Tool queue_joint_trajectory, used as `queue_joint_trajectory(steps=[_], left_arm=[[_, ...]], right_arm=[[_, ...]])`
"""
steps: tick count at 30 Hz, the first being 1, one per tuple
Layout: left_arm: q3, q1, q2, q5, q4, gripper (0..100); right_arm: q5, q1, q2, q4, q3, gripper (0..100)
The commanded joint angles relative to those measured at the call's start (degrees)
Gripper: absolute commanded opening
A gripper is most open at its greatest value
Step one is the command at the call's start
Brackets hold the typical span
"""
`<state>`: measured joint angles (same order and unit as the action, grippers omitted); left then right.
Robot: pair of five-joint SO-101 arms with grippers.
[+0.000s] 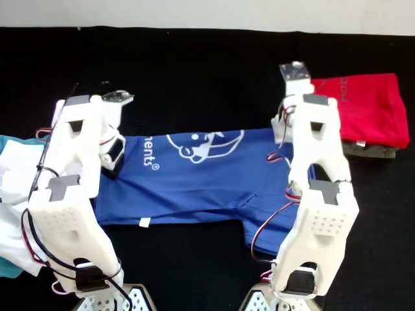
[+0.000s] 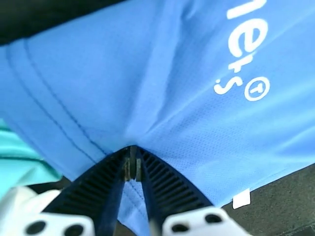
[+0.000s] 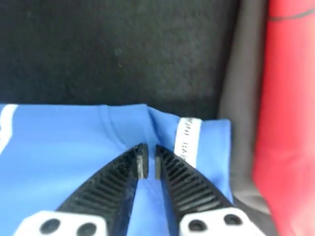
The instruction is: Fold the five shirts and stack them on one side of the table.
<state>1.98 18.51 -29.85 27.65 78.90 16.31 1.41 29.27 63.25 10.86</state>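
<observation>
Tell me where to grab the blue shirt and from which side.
Pinch the blue shirt at its two ends, near the hem and by the collar, coming down from above: it lies flat, so only a pinched-up fold gives purchase. The left hand and right hand are shut there.

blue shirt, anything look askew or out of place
Nothing damaged. The blue shirt lies flat, but one sleeve juts toward the near edge, and the cloth puckers where the left gripper pinches it.
</observation>
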Motion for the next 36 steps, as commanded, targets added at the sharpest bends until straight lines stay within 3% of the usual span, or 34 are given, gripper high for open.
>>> queue_joint_trajectory(steps=[1, 9, 13, 19, 29, 33, 36], left_arm=[[1.2, 3.6, 0.5, 1.1, -0.3, 1], [0.4, 5.5, 16.1, 1.2, 6.1, 1], [-4.4, 9.7, 20.2, 5.4, 1.9, 1], [-11.0, 17.2, 10.9, 8.5, -7.5, 1], [10.3, 38.5, -1.5, 12.1, -7.8, 1], [21.1, 41.8, -5.9, 11.8, -6.4, 1], [26.6, 41.5, -6.6, 11.8, 1.5, 1]], right_arm=[[-0.4, -0.6, -6.1, 7.4, 4.8, 4.6], [-0.5, -5.9, -21.9, 16.3, 5.1, 4.6], [-0.5, -10.2, -28.4, 20.6, 5.1, 4.6], [-0.4, -16.9, -35.1, 26.7, 5.1, 4.6], [-0.4, -22.0, -43.6, 35.1, 5.1, 4.6], [-0.4, -22.0, -47.1, 37.7, 5.1, 4.6], [-0.4, -22.0, -50.8, 37.8, 4.1, 4.6]])
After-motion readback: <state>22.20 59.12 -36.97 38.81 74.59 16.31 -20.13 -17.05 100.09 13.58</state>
